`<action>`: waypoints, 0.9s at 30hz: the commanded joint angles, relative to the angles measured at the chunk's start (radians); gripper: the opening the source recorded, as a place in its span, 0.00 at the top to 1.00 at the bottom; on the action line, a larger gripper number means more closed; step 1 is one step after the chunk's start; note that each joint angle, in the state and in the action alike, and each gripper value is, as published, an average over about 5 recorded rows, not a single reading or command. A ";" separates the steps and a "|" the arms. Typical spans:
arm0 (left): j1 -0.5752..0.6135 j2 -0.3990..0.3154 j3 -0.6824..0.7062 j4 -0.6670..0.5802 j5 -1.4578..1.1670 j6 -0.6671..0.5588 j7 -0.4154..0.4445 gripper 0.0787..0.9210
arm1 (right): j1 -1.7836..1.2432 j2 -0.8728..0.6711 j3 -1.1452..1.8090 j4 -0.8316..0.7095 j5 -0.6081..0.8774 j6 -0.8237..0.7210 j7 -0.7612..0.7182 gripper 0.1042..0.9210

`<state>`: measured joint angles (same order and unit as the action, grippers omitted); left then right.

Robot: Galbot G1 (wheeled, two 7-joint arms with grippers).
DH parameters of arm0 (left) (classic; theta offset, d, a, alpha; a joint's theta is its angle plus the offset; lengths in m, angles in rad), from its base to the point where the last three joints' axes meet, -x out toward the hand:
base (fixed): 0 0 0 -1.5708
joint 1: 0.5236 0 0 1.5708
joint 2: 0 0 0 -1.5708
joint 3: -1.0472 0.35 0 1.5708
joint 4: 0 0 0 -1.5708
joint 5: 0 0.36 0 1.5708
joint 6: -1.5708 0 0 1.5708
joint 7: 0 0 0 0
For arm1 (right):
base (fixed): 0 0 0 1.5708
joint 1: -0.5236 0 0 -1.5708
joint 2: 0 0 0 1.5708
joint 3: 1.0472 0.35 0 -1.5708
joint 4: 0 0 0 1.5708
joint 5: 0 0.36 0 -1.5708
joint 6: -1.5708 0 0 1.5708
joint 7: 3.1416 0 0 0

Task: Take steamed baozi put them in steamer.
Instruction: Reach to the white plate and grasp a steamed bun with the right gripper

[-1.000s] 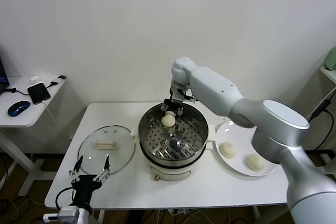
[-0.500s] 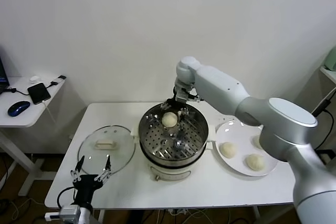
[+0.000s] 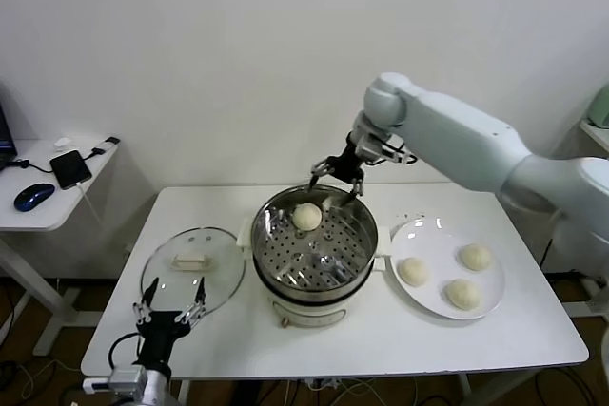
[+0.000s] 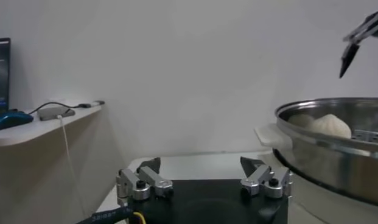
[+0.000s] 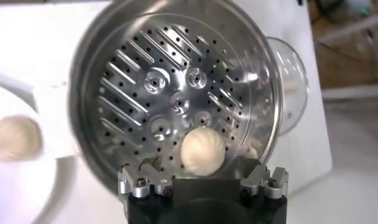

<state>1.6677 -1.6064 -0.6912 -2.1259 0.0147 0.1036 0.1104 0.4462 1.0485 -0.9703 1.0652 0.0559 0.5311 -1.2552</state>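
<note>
**One bun in the steamer, three waiting on the plate**

The robot's right tool (image 3: 338, 175) hangs above the far rim of the steamer (image 3: 314, 278), its fingers spread apart and holding nothing. Directly below, a single steamed baozi (image 3: 306, 217) sits on the perforated tray (image 5: 170, 97), close to the far wall of the pot rather than at its centre. The right wrist view looks straight down on that bun, with the rest of the tray bare. Three more baozi lie on the white plate (image 3: 428, 306) just beside the steamer on the robot's right: one (image 3: 413, 271) nearest the pot, one (image 3: 474, 257) toward the back, one (image 3: 461, 293) toward the front. The left tool (image 3: 169, 319) waits low at the front edge of the worktop (image 3: 381, 339), its fingers also apart and empty, near the glass lid (image 3: 193, 268) that lies flat on the robot's left.

By this reckoning one of four buns is placed. The risks ahead lie mostly in the next pick-ups: the dough looks soft and smooth, so a hard squeeze could dent or tear a bun, while a light one could let it slip on the way over the steel rim. The three on the plate lie near one another, and wide fingers coming down on one could nudge a neighbour toward the plate's edge. A later bun lowered at the same far spot could land on the one already there.
</note>
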 commanded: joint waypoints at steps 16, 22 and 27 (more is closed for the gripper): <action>-0.002 0.019 -0.004 -0.008 -0.033 0.023 0.022 0.12 | -0.217 -0.400 0.208 0.273 -0.094 -1.036 -0.122 0.12; -0.007 0.021 -0.003 -0.009 -0.035 0.035 0.030 0.12 | -0.385 -0.394 0.285 0.236 -0.134 -0.867 -0.108 0.12; -0.012 0.021 -0.003 -0.004 -0.032 0.042 0.033 0.12 | -0.469 -0.344 0.324 0.173 -0.186 -0.753 -0.071 0.12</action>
<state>1.6571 -1.5865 -0.6945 -2.1314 -0.0165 0.1423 0.1416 0.1188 0.7199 -0.7141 1.2569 -0.0714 -0.2677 -1.3410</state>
